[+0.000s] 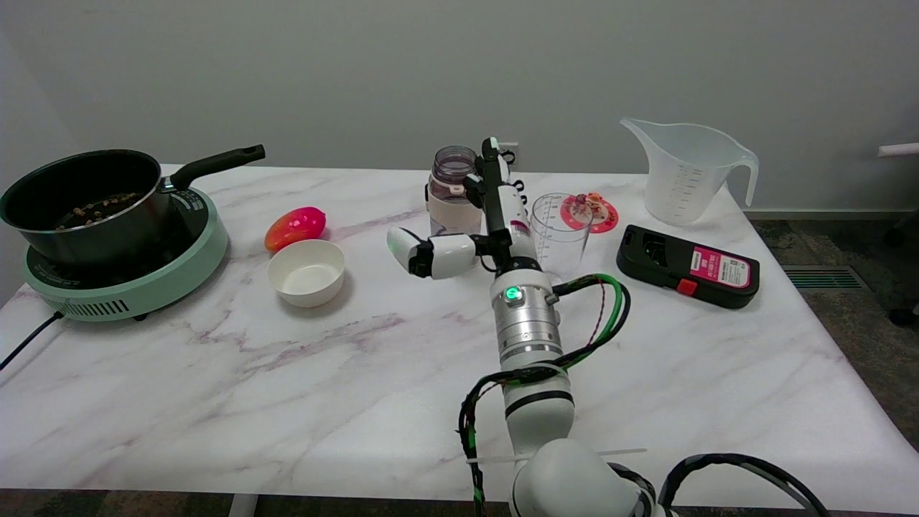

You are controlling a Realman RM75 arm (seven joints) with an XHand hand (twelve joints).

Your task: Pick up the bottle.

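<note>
While right hand (470, 215) hovers edge-on, fingers (494, 161) spread, holding nothing — bottle (454, 191) stands upright on desk (287, 402) at far middle, just left of fingers, thumb side nearer.

Your right hand (474, 230) spread just in front of the bottle (454, 192), clear measuring cup (560, 233) crowding its right side, white bowl (306, 272) and red mango-like fruit (295, 227) well off left, open marble table (251, 388) near you.
</note>
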